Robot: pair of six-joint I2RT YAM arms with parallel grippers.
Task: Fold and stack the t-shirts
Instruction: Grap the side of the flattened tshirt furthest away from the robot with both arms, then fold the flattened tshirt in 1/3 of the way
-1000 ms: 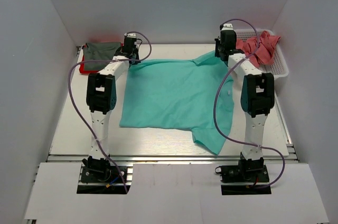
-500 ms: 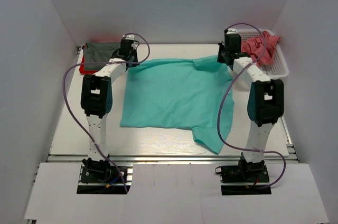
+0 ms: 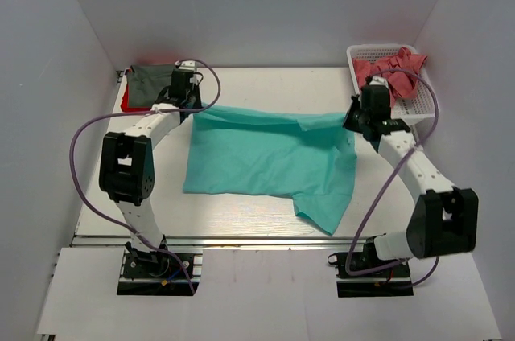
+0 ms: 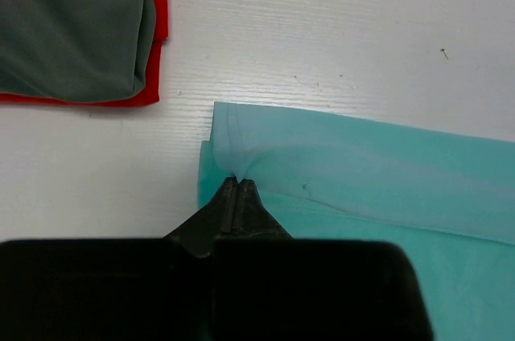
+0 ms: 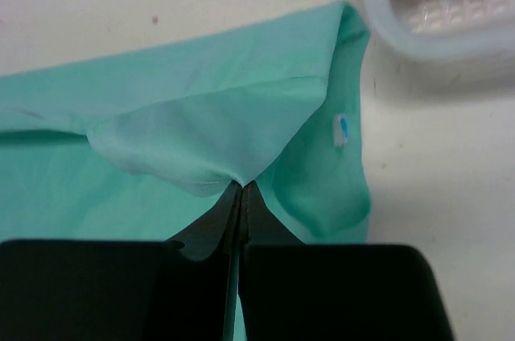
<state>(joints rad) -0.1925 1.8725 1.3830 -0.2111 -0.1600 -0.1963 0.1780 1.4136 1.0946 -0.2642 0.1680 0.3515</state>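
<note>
One teal-green t-shirt (image 3: 265,168) is laid out in the middle of the table (image 3: 265,84). Its far edge is lifted at both corners and turned back over the body, so that a doubled band is formed along the far side. One sleeve is spread toward the near right, and a small white label (image 5: 341,129) is exposed beside the right-hand fold.

Left gripper (image 4: 239,186): the fingers are pinched tight on the far left corner of the cloth, which is puckered at the tips. Right gripper (image 5: 242,188): the fingers are likewise closed on a peak of cloth at the far right corner.

One dark grey t-shirt (image 4: 72,23) is laid folded upon one bright red t-shirt (image 4: 157,51) at the far left of the table, near the left gripper and apart from the teal cloth. Salmon-pink t-shirts (image 3: 394,67), number not to be told, are heaped unfolded in a white mesh basket (image 3: 425,108) at the far right.

Step judged in hand: the first fold of the teal shirt, far edge brought toward the near hem. The grey and red pair is judged done, and the pink ones are untouched.

Next move, as judged: both corners are to be released almost at once. The loose sleeve is to be dealt with afterwards.
</note>
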